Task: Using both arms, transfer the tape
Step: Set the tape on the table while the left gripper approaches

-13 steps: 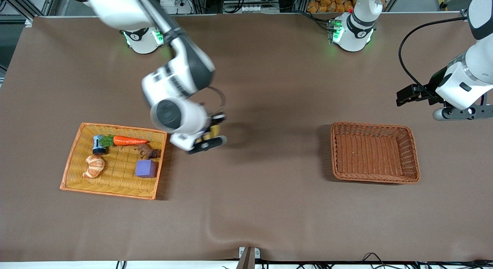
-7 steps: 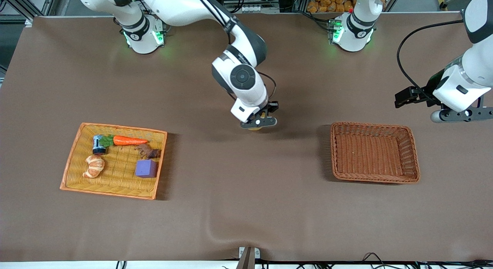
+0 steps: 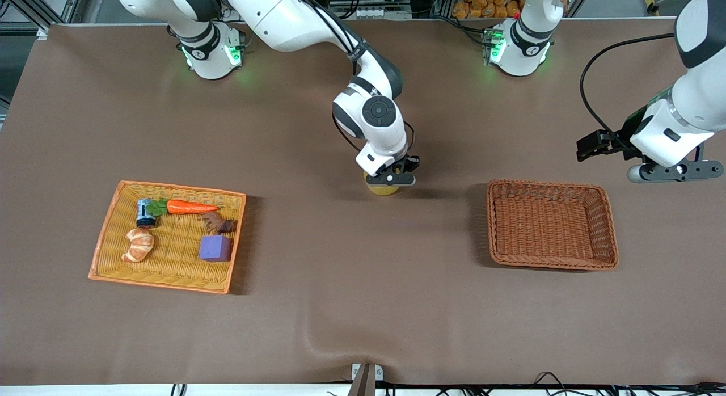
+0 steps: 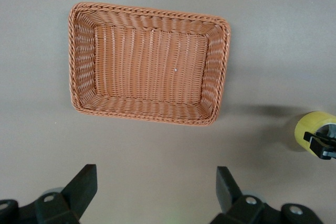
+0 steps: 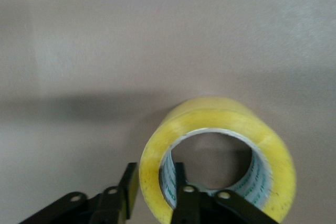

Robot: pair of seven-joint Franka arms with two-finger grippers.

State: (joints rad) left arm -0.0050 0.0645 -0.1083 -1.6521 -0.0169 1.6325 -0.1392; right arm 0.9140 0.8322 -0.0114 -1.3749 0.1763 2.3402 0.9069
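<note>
R gripper (image 3: 395,175) pinches tape (image 3: 382,187) wall mid-table; L gripper (image 4: 156,188) waits, fingers wide.

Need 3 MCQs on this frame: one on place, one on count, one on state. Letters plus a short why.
1. Where is the tape?
A. in the brown basket
B. between the two baskets
C. in the yellow basket

2. How many things lie in the yellow basket?
A. five
B. two
C. none

3. What state is the right end effector in?
A. open over the brown basket
B. shut on the tape
C. shut on the carrot

Answers:
1 B: the front view shows the roll over bare table, short of the brown basket.
2 A: jar, carrot, croissant, brown item, purple block.
3 B: the right wrist view shows its fingers pinching the roll's wall.
</note>
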